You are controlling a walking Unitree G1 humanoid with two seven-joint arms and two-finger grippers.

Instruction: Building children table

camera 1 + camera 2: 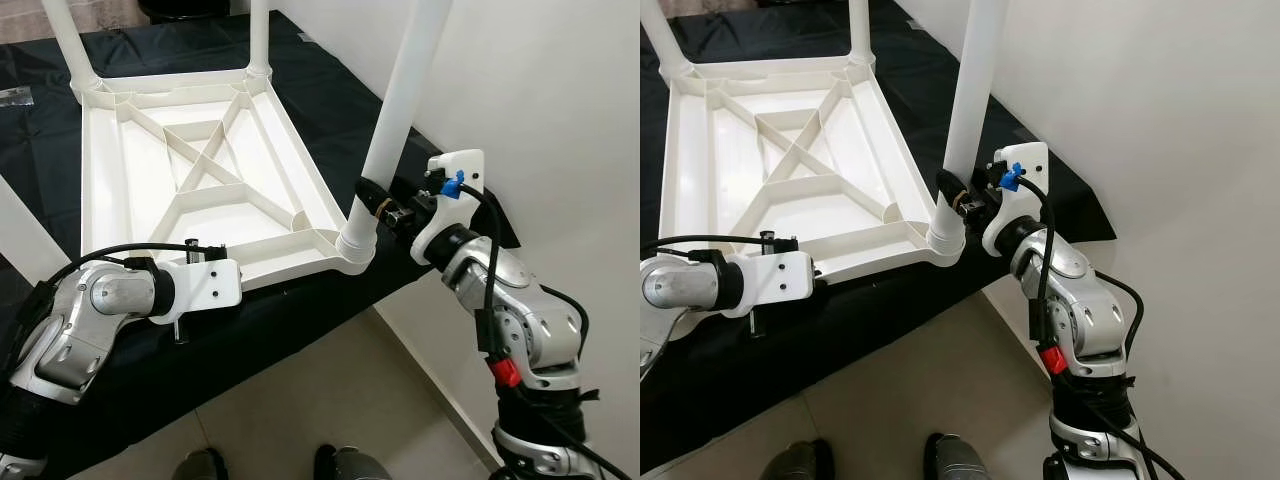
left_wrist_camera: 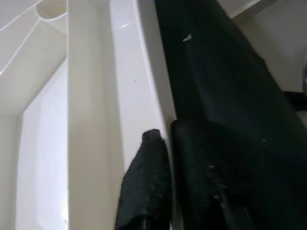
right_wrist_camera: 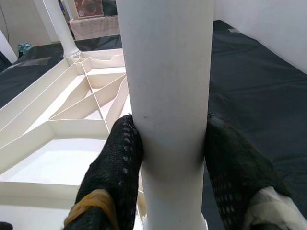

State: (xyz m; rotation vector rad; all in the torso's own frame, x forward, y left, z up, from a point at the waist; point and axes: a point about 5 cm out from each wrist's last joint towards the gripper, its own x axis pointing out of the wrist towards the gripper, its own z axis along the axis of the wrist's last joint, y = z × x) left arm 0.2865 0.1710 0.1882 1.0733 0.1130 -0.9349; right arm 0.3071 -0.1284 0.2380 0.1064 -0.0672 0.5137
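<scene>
The right gripper (image 3: 170, 158) grips the leg (image 1: 400, 110) at the tabletop's (image 1: 130, 190) near corner; the left gripper (image 2: 165, 182) pinches its near rim.

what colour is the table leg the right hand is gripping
White; the table leg between the right hand fingers shows best in the right wrist view.

Both head views are evenly and brightly lit, sharp from edge to edge, with no motion blur. The white wall (image 1: 560, 90) reads clean and nearly shadowless, and the ribbed underside of the white tabletop (image 1: 200, 170) shows soft grey shading between its ribs rather than hard shadows. The black cloth (image 1: 330, 110) swallows detail and looks almost flat. The silver arm shells carry small bright highlights. The left wrist view is dimmer and soft, its close black fingers (image 2: 144, 187) out of focus. The right wrist view is bright, the near table leg (image 3: 168, 96) slightly soft.
</scene>
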